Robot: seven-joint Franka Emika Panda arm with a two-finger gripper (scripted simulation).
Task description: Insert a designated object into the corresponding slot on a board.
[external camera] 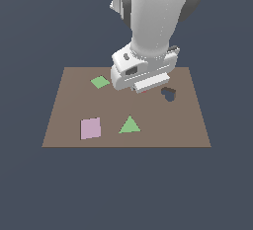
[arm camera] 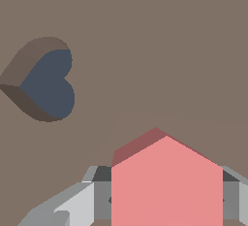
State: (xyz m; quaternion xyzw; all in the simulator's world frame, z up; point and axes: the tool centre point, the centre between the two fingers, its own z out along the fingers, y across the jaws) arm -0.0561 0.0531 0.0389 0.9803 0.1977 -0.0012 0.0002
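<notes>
The hand (external camera: 142, 87) hangs low over the far middle of the board (external camera: 64, 120), its fingers (arm camera: 72, 205) closed on either side of the hexagon block (arm camera: 167, 186), which fills the gap between them in the wrist view. From outside, only a sliver of red shows under the hand's pale body, so the block sits close above the board rather than on it; whether it touches cannot be told.

Just beside the hand, toward the exterior view's right, lies the heart hole (external camera: 169, 94); the wrist camera shows it off to one side of the block, apart from it. That hole is the wrong shape. The hexagon slot itself appears in neither picture, and it most likely lies beyond the block, toward the exterior view's left, hidden by the hand.

The coming move therefore seems to turn on a shift toward the exterior view's left and away from the camera, with the block's flat sides matched to the slot's edges, not on any drift toward the heart.

Farther out, nearer the camera, sit a green triangle (external camera: 130, 125) and a pink square (external camera: 91, 128), with a green diamond (external camera: 100, 81) on the exterior view's left of the hand.
</notes>
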